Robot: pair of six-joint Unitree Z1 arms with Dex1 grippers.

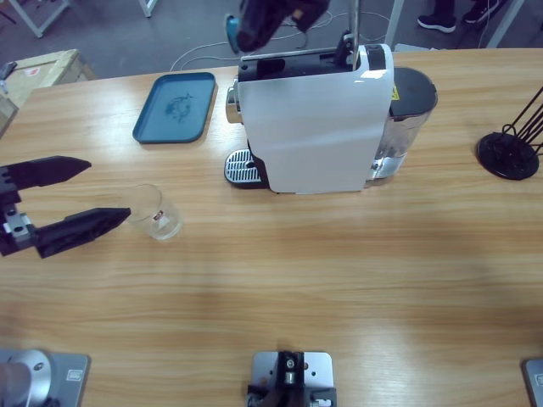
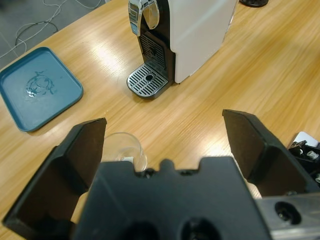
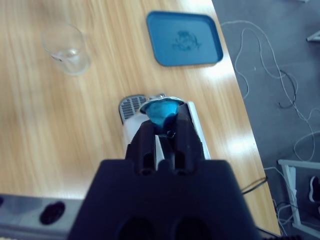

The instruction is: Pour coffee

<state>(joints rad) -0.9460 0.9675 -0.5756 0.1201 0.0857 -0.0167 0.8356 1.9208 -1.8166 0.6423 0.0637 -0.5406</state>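
Only the right wrist view shows what the right gripper has: a small blue capsule pinched between its nearly closed jaws, held above the top of the coffee machine. In the high view that gripper appears as a dark shape at the top edge with just a sliver of the capsule showing at its side. The left wrist view looks along the left gripper, whose jaws stand wide apart and hold nothing; the glass sits just beside one jaw, partly hidden by the gripper body. The same view shows the front of the machine with its metal spout over the round drip grate, which the high view shows only from above. From above, the left gripper comes in from the left edge, one jaw tip at the glass, which stands upright on the wooden counter, apart from the grate. The glass looks clear and empty; no coffee shows in any view. The blue tray carries only a faint printed mark. A black wire stand sits at the right.
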